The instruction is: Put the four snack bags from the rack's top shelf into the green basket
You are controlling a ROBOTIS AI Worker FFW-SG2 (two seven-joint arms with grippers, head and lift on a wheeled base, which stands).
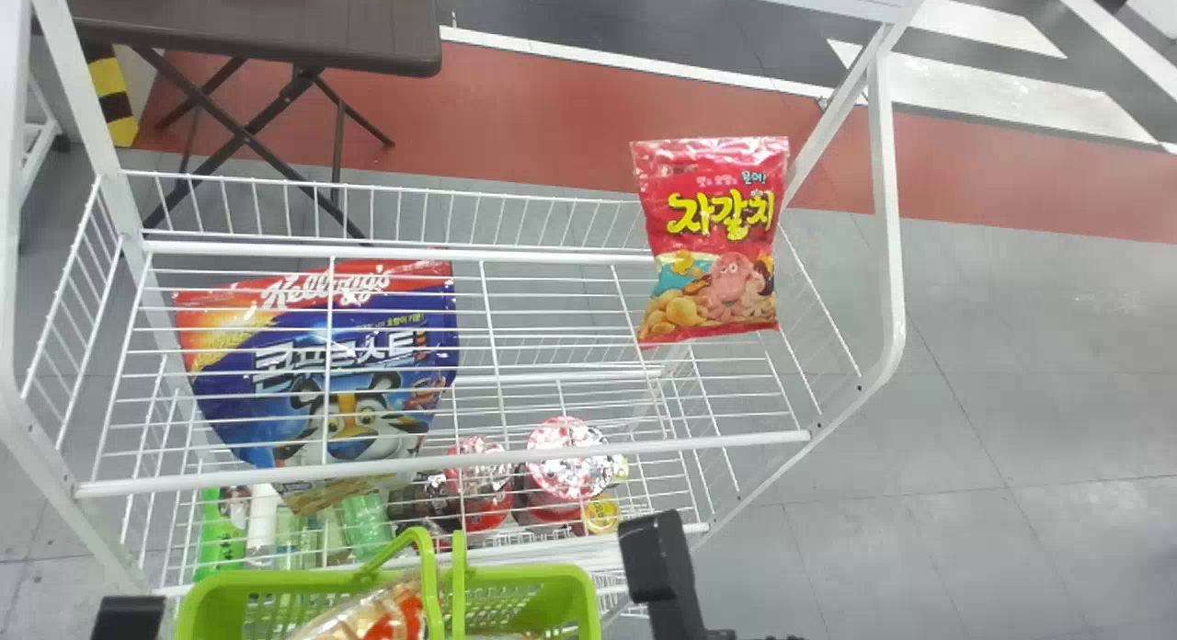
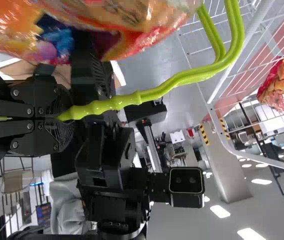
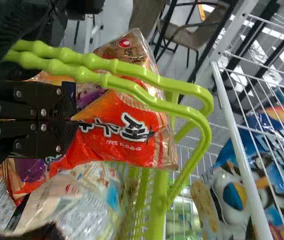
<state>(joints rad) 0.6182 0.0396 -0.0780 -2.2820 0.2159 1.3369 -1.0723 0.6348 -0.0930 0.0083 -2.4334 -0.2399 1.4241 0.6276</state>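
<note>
Head view first: saw the red snack bag (image 1: 713, 254) near the rear right corner of the rack's top shelf (image 1: 441, 462), and the green basket (image 1: 529, 574) by the front edge. In the right wrist view, found the right gripper (image 3: 71, 121) with fingers clamped on an orange snack bag (image 3: 121, 132), close beside the handles (image 3: 84, 75) and over a clear snack bag (image 3: 86, 200). In the left wrist view, found the left gripper (image 2: 61, 117) with fingers closed on the handles. Judged likeliest a snag of the orange snack bag on the handles, for want of room between. Feared also a basket tilt from any tug there, a spill from puffed bags piled high, and later a fall of the red snack bag past the shelf's right edge from a sideways nudge.
</note>
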